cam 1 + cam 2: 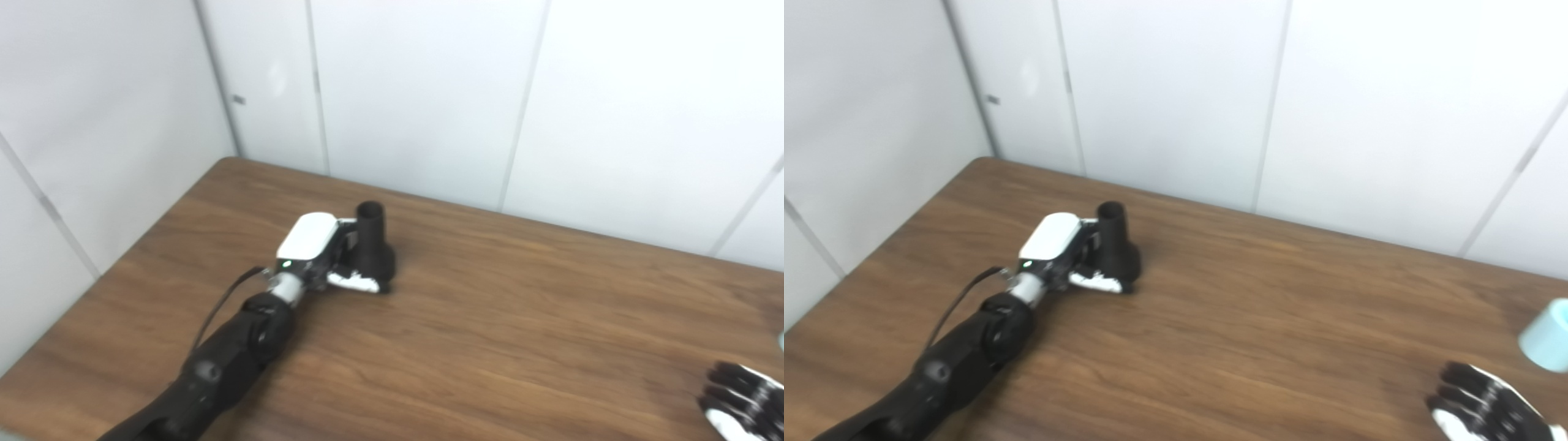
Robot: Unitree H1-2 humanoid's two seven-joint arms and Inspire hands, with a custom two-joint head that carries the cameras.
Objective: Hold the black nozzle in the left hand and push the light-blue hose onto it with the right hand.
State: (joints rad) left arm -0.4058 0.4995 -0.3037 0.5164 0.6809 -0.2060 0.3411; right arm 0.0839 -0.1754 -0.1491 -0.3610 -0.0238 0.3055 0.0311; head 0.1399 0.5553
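Observation:
The black nozzle stands upright on the wooden table, narrow end up, left of centre. My left hand is wrapped around its wide base, thumb across the front and fingers behind, so it is shut on the nozzle. A short stretch of the light-blue hose shows at the right edge, standing on end on the table. My right hand hovers low at the bottom right corner, just short of the hose and apart from it, open with fingers spread and nothing in it.
White wall panels close off the table's back and left sides. A black cable runs along my left forearm. Bare wood lies between the nozzle and the hose.

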